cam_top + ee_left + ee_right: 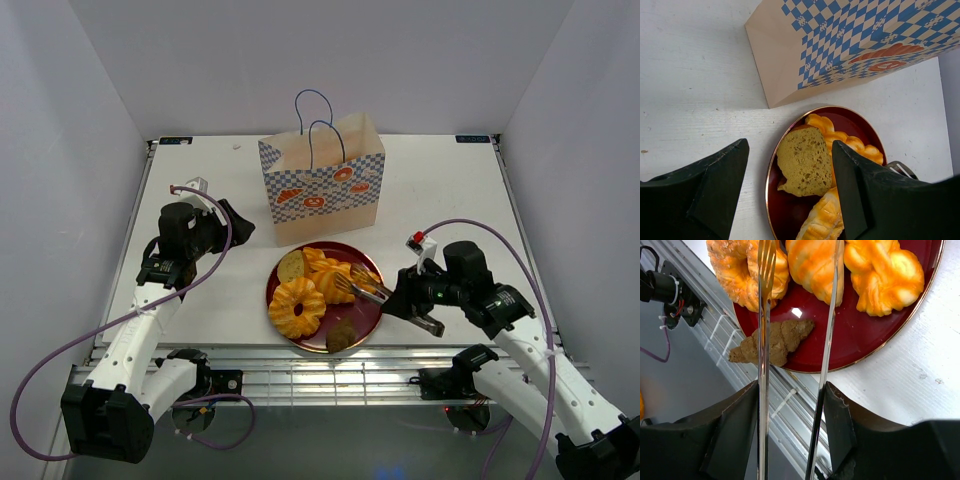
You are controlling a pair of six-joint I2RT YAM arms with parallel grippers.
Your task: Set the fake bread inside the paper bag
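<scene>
**At the near edge, tongs close over the plate**

Nearest the bases, the right gripper [408, 302] is clamped on a pair of metal tongs [763, 315], whose two blades reach out over the dark red plate [368, 318]. All the fake bread [325, 280] sits piled there. A small brown croissant [343, 335] lies at the near rim, a braided ring [297, 307] to its left and a tan slice [291, 266] at the far side. The blades straddle a glossy golden pastry [812, 265] in the middle of the heap.

These toys look light and rigid, with a slick glaze, so steel could skid off. Pinch across the waist of a piece, I'd say, not its tapered ends. Its neighbours are touching it and may get dragged along.

Further back on the left, the left gripper [236, 224] hovers over the white table [450, 200] with its jaws apart, holding nothing. Just beyond the plate stands the paper bag [322, 190], upright. Its blue cord handles [313, 110] arch over the mouth and could snag the tongs.
</scene>
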